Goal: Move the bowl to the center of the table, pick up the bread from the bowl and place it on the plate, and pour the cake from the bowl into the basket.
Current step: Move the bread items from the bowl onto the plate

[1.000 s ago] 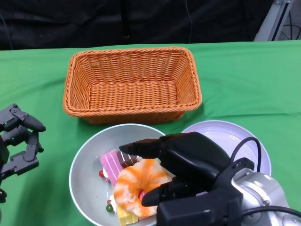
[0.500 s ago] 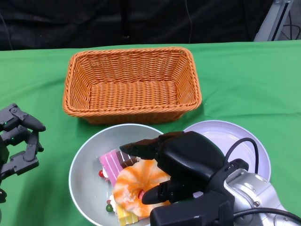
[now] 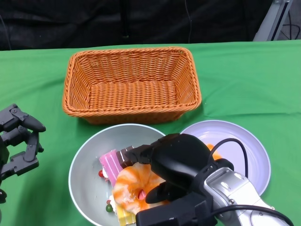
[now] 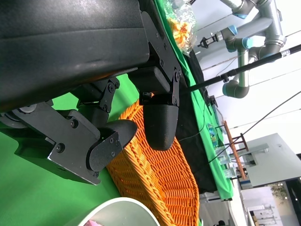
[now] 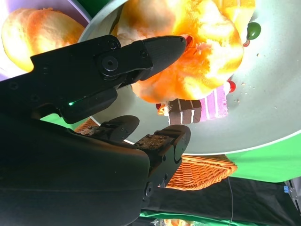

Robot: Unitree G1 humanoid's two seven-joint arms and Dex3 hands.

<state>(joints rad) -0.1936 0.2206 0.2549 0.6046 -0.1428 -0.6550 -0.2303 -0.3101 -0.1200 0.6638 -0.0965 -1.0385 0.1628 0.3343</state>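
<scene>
While the grey bowl [image 3: 89, 165] sat near the front edge of the green table [image 3: 244, 80], just before the wicker basket [image 3: 131, 84], the right hand [image 3: 176, 167] reached into it from the lower right, its fingers [image 3: 136, 153] lying over the orange-and-white bread [image 3: 134, 183]. Whether it actually gripped the bread could not be told from the head view. A pink-and-brown slice of cake [image 3: 113, 165] lay beside the bread in the bowl, and the pale plate [image 3: 244, 146] stood just right of the bowl, touching or nearly so. The left hand [image 3: 19, 141] rested at the far left, holding nothing, fingers loosely curled and apart.

In the right wrist view, the right hand [image 5: 160, 84] had one finger [image 5: 160, 49] pressed against the bread [image 5: 202, 52] and others on its far side, near the cake [image 5: 197, 108]; a second bun [image 5: 30, 35] lay on the plate [image 5: 80, 9].

In the left wrist view, the left hand [image 4: 136, 127] held nothing, its fingers [image 4: 160, 127] curled before the basket [image 4: 160, 179], with the bowl's rim [image 4: 117, 207] nearby.
</scene>
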